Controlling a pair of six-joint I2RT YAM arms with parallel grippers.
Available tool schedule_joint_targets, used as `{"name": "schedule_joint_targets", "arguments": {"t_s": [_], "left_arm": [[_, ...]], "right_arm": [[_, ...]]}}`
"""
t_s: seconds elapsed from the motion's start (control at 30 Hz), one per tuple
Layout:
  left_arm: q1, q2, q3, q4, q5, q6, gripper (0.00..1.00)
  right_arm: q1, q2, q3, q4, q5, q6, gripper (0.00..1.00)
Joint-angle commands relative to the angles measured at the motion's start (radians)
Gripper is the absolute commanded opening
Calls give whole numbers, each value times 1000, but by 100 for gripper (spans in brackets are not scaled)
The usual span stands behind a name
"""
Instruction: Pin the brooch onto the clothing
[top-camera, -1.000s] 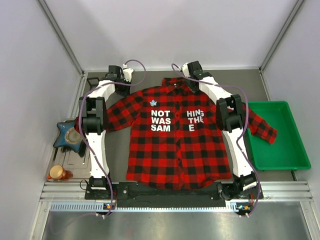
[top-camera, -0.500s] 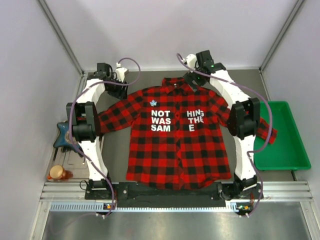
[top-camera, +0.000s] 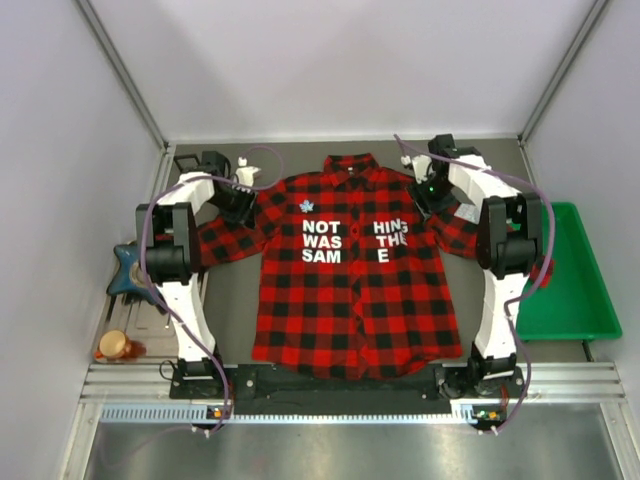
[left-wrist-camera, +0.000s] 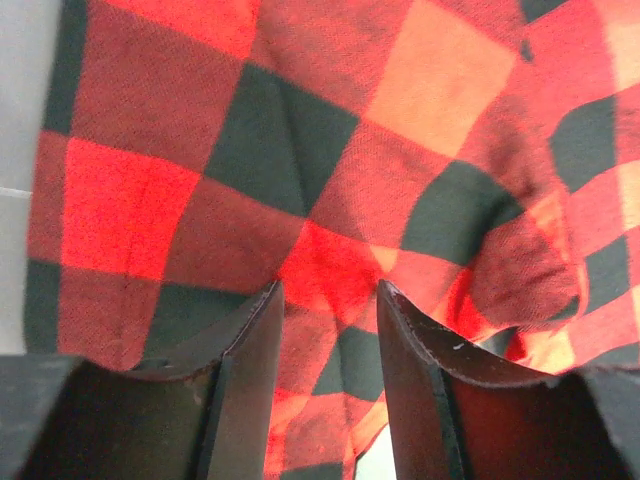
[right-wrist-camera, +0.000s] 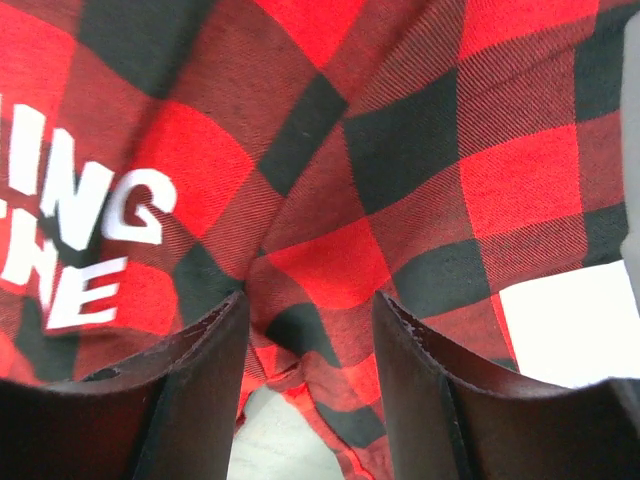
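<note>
The red-and-black plaid shirt (top-camera: 350, 290) lies flat on the table, chest up, with white block lettering. The tiny pale bluish-white brooch (top-camera: 306, 205) sits on the chest just above the word "NOT". My left gripper (top-camera: 240, 203) is down on the shirt's left shoulder where the sleeve starts. In the left wrist view the gripper (left-wrist-camera: 328, 290) has its jaws partly apart with plaid cloth (left-wrist-camera: 300, 150) between them. My right gripper (top-camera: 424, 196) is on the other shoulder. In the right wrist view this gripper (right-wrist-camera: 310, 298) also has its jaws apart over wrinkled cloth (right-wrist-camera: 400, 150) beside the lettering.
A green tray (top-camera: 575, 300) stands at the right, with the right sleeve end reaching toward it behind the arm. A dark blue star-shaped object (top-camera: 128, 262) and a round orange-brown object (top-camera: 115, 346) lie at the left, by a clear tray (top-camera: 150, 318).
Both grippers came forward from the collar and back edge down onto the shirt's shoulders. Both elbows swung outward. The left sleeve lies about as it did before. The brooch has not moved.
</note>
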Motion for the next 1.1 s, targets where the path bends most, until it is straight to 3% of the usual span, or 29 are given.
{"name": "schedule_joint_targets", "arguments": {"t_s": [0.0,0.33,0.47,0.6,0.77,0.8,0.83,0.97,1.07], "left_arm": [[32,26,-18,17,-96,-10,47],[79,46,-21,14,-202,19,47],[81,29,-21,20,-187,13,49],[82,-35,-20,48,-139,-7,52],[72,-117,68,71,-52,-32,62],[70,-127,89,71,-32,-39,84],[69,-134,135,80,-27,-50,99],[55,-169,241,137,-28,-113,98],[13,-169,355,137,-136,-139,98]], "right_arm": [[-35,29,-26,21,46,14,52],[-113,95,-43,45,134,-17,52],[-117,89,-5,45,140,-20,53],[-117,38,37,45,119,-13,61],[-116,-104,92,48,-24,12,72],[-119,-121,101,50,-41,18,77],[-116,-138,124,51,-61,29,81],[-116,-216,187,71,-79,78,97],[-114,-307,192,154,-96,86,99]]}}
